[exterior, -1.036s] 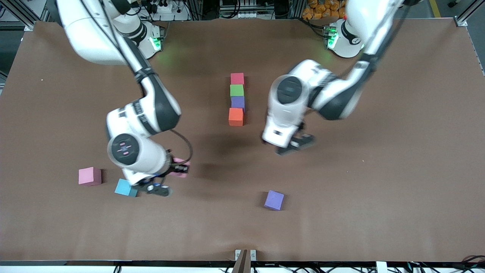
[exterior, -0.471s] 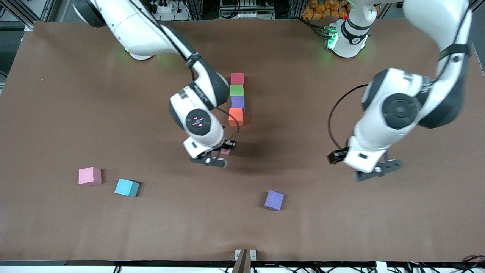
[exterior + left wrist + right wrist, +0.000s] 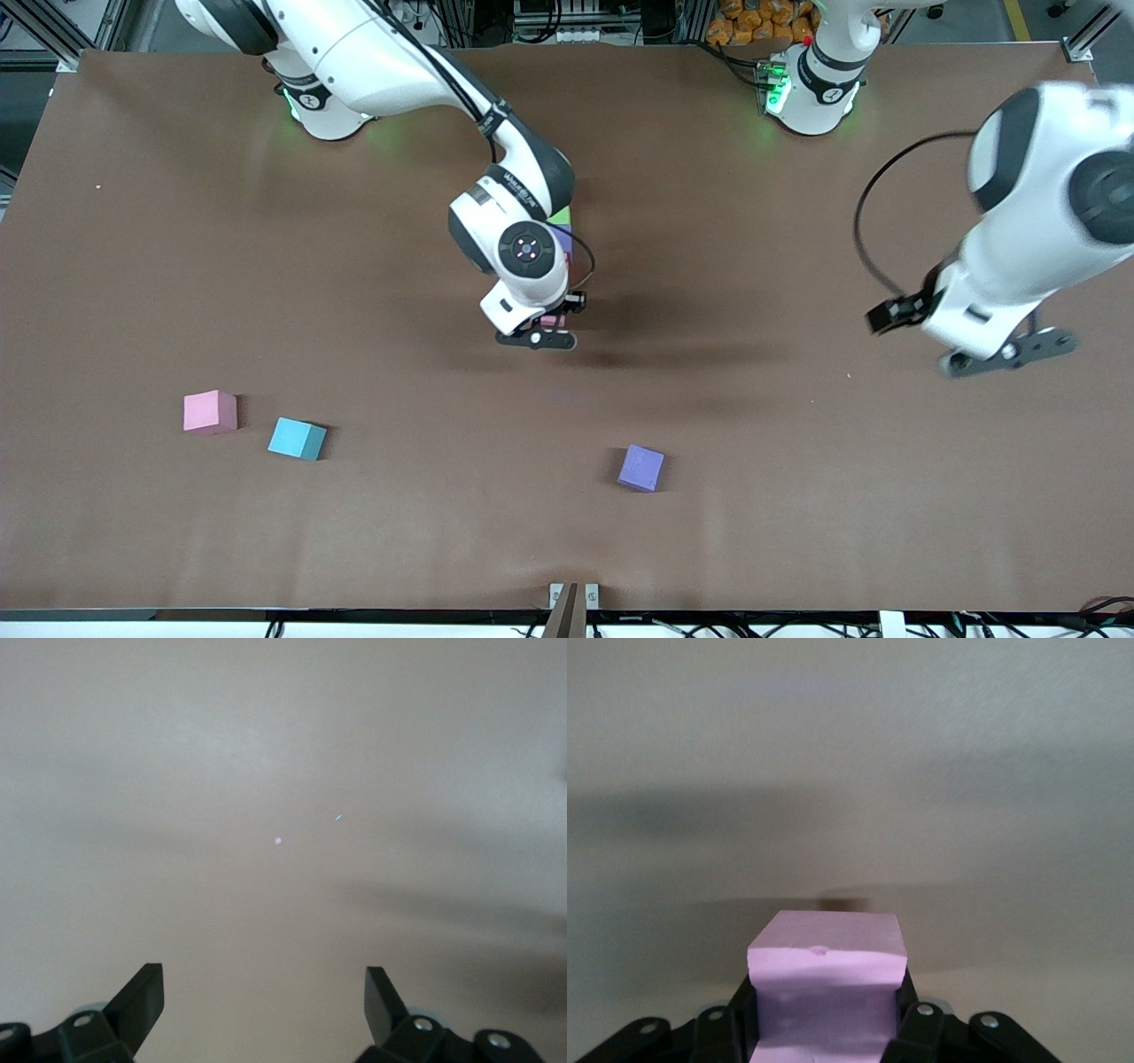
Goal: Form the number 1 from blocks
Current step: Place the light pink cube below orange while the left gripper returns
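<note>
The right gripper [image 3: 542, 330] is clamping a pink block [image 3: 826, 985] over the table's [image 3: 177, 266] middle, above the near end of the block line, where the green and purple blocks are peeking out. The left gripper [image 3: 264, 997] is hanging wide open and empty over the left arm's end

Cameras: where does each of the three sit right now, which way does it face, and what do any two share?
Front view: high across the table, facing both bases; shows both arms, the loose pink block, blue block, purple block.
Left wrist view: on the left arm, looking down at bare table past the open left pincer.
Right wrist view: on the right arm, showing the right pincer shut on the held pink block.
Shared: front and right wrist views both show the held block.
</note>
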You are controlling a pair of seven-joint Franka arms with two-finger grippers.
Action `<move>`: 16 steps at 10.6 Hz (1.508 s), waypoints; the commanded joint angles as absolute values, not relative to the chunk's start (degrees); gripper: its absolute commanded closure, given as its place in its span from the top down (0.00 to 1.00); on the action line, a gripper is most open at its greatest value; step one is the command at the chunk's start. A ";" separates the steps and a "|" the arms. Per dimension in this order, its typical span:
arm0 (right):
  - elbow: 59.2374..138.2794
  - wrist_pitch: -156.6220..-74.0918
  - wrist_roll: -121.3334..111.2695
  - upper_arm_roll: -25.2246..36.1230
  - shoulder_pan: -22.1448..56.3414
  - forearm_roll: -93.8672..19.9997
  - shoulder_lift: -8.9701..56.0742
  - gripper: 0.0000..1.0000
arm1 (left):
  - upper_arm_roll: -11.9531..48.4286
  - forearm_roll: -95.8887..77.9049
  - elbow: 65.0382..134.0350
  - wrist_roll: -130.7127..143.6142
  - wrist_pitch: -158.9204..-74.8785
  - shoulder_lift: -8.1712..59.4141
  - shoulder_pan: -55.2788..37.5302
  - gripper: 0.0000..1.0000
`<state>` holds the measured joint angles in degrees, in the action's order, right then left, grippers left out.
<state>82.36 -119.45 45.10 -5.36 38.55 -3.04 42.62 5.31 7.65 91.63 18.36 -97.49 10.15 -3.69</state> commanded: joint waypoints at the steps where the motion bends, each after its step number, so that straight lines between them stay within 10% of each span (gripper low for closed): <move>1: 86.74 -123.56 45.62 -4.92 39.11 -2.90 40.78 0.00 | 3.69 5.89 98.87 12.93 -98.09 1.34 -3.34 1.00; 16: 91.40 -126.47 45.44 -5.01 39.99 -1.05 39.81 0.00 | 9.05 1.14 87.71 5.80 -88.77 1.58 -0.97 1.00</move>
<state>88.23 -125.77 45.03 -5.24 39.30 -1.82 42.16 9.02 2.57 88.94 6.81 -90.17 0.73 -1.47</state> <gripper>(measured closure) 0.405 0.000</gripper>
